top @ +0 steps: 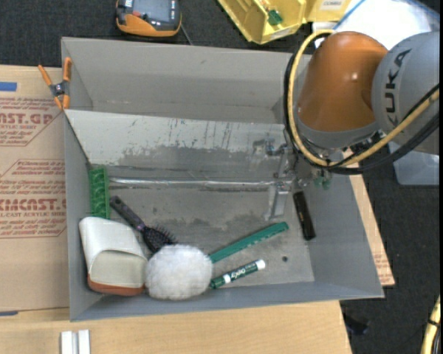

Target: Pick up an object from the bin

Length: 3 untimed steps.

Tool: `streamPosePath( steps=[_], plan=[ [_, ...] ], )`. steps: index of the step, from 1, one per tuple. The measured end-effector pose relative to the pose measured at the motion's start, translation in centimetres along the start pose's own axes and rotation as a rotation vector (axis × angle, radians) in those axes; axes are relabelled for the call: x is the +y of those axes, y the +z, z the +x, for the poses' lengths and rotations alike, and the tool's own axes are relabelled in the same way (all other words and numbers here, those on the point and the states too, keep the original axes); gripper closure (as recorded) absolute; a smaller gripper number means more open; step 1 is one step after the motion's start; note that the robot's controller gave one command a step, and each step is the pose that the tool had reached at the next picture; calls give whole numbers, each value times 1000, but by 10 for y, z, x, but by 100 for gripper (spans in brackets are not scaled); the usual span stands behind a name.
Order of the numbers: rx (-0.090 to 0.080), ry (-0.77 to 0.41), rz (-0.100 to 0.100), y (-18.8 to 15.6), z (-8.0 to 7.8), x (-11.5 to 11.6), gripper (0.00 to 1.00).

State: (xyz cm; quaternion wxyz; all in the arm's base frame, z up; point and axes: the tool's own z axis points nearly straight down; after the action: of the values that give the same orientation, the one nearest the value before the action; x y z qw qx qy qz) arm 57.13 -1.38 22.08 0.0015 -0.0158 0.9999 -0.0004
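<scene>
Hanging low at the bin's (pixel 170 72) three o'clock, the gripper (pixel 279 211) has lifted nothing yet; its opening cannot be told. Nearest: black pen (pixel 304 216) at its four o'clock, green pen (pixel 247 243) at seven.

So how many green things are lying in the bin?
3: a green toothed strip by the left wall, a green handle beside the white fluffy ball, and a green marker just below it in view. The heap could hide more.

Bright even light, soft shadows inside the grey bin (pixel 177 80), mild sheen on orange cover (pixel 343 72)
</scene>
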Motion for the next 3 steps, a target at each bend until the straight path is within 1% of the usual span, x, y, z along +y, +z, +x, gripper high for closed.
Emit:
streamPosePath(
  steps=[1,2,3],
  plan=[
    [1,198,3,16,61,-12,0],
    [-8,121,-2,105,57,23,0],
    [-10,-254,5,122,30,3,0]
  ],
)
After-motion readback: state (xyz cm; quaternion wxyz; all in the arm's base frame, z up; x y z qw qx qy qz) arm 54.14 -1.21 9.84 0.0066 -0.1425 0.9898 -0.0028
